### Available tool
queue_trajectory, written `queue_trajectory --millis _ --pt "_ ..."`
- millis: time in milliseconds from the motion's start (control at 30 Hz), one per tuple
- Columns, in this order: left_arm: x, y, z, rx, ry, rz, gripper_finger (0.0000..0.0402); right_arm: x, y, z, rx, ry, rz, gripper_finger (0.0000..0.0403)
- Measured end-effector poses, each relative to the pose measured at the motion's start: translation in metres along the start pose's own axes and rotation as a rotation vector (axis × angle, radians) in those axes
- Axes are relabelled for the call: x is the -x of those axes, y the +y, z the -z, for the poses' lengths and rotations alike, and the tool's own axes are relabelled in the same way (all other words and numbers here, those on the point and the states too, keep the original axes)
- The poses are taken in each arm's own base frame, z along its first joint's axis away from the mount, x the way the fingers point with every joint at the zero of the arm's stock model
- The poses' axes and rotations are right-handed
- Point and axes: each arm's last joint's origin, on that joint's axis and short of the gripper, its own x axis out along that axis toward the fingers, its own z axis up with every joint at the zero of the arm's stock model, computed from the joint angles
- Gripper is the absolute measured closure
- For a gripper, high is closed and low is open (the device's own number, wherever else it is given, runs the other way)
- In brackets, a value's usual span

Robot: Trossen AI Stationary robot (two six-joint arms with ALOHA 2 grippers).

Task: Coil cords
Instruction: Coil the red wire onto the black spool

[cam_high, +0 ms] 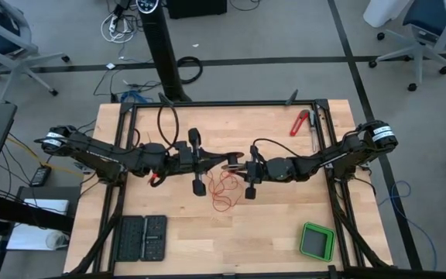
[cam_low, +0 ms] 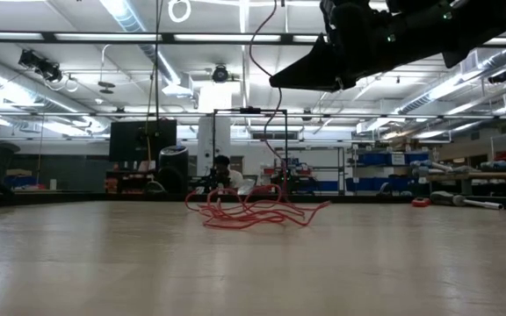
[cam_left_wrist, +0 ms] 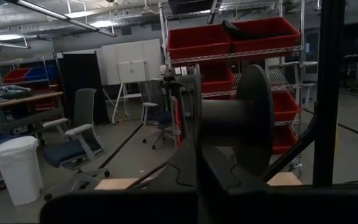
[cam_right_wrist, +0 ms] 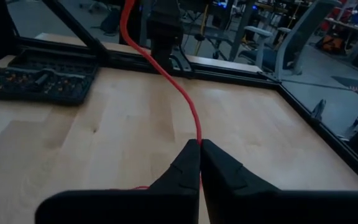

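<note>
The thin red wire lies mostly as a loose tangle (cam_high: 223,188) on the wooden table's middle, also seen in the low view (cam_low: 255,212). One strand rises from it (cam_low: 279,132) to the grippers above. My right gripper (cam_high: 237,166) (cam_right_wrist: 199,144) is shut on this strand, well above the table. My left gripper (cam_high: 221,161) faces it closely, shut at a dark spool (cam_left_wrist: 229,121) in the middle of its wrist view. No wire shows on the spool's core. My left gripper's shut fingers (cam_left_wrist: 211,169) meet the spool at its nearer flange (cam_left_wrist: 193,106); the fingers hide the place of contact. The spool is held clear of the table, its axis level. My right gripper pinches a single strand of the wire (cam_right_wrist: 197,132) between its two fingertips, fingers about level, coming from the table's right. From the fingers the strand runs in a gentle curve up toward my left gripper (cam_right_wrist: 165,31); the rest hangs to the tangle.
A black bit case (cam_high: 143,239) lies near the front left, a green box (cam_high: 317,242) at the front right, a red-handled tool (cam_high: 299,122) at the far right. A black cable loop (cam_high: 167,124) lies behind my left arm. A black frame (cam_high: 223,103) borders the table.
</note>
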Motion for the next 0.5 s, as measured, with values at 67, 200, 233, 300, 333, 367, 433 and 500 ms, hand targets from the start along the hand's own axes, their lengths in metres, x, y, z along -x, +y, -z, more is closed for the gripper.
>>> queue_trajectory --millis 67,200,233,300,333,367,433,500 --pt "0.0 0.0 0.0 -0.001 0.003 0.0 0.04 0.0 0.0 0.001 -0.003 0.009 0.006 0.04" --pt "0.0 0.0 0.002 -0.009 0.025 0.002 0.04 0.0 0.0 0.004 0.008 0.045 0.016 0.0401" --pt "0.0 0.0 0.003 -0.011 0.031 0.002 0.04 0.001 -0.001 0.006 0.016 0.064 0.034 0.0401" --pt "0.0 -0.001 0.005 -0.017 0.05 0.003 0.04 0.005 -0.001 0.007 0.047 0.111 0.071 0.0401" --pt "0.0 -0.001 0.007 -0.024 0.07 -0.006 0.04 0.008 -0.002 0.006 0.068 0.133 0.09 0.0401" --pt "0.001 -0.001 0.009 -0.032 0.094 -0.015 0.04 0.012 -0.003 0.005 0.084 0.152 0.109 0.0401" --pt "0.003 0.001 0.013 -0.057 0.159 -0.05 0.04 0.022 -0.006 0.001 0.112 0.191 0.141 0.0402" --pt "0.005 0.003 0.016 -0.077 0.205 -0.093 0.04 0.032 -0.011 -0.004 0.129 0.22 0.147 0.0402"
